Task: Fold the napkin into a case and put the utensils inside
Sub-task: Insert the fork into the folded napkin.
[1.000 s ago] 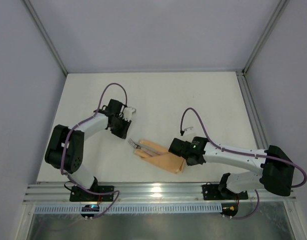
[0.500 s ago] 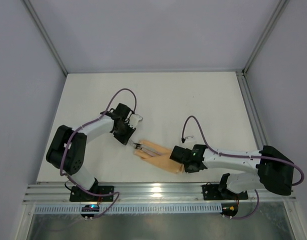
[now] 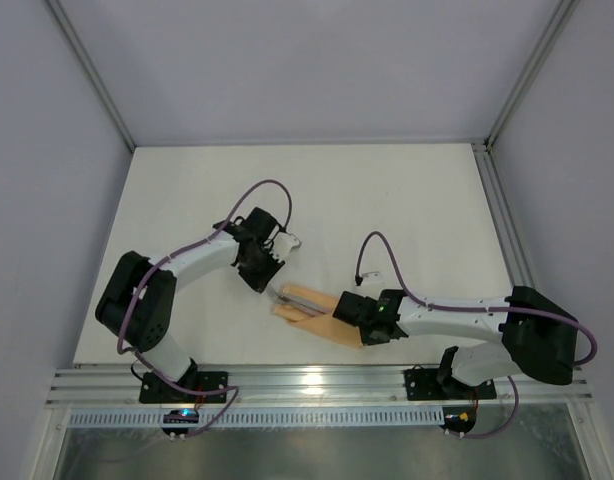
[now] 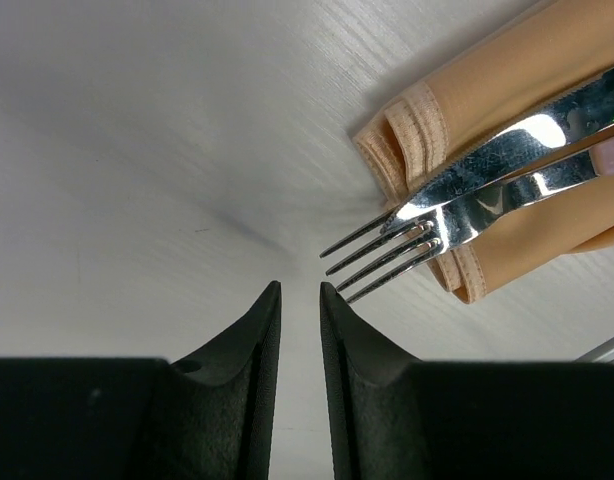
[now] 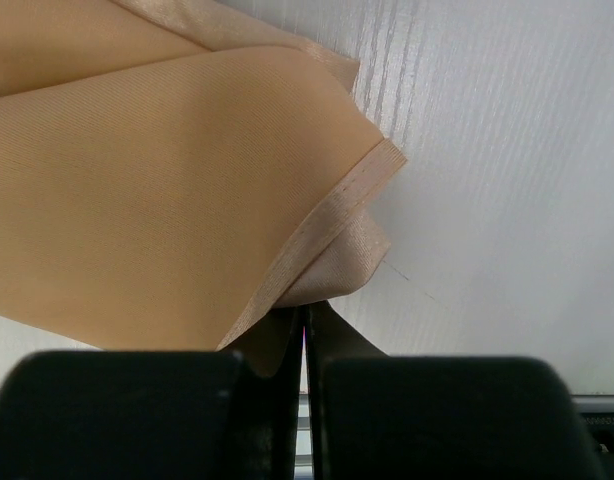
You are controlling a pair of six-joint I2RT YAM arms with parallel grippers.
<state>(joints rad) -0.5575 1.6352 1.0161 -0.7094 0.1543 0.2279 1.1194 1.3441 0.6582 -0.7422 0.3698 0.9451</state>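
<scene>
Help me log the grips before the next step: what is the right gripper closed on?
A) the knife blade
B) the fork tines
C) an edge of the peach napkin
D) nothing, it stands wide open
C: in the right wrist view, the right gripper has its fingers pressed together on the hemmed edge of the folded napkin, where the cloth runs in between them.

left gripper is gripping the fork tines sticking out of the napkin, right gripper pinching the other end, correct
No: the left wrist view shows the left gripper empty, its tips short of the fork tines. The right gripper does pinch the napkin at its other end.
</scene>
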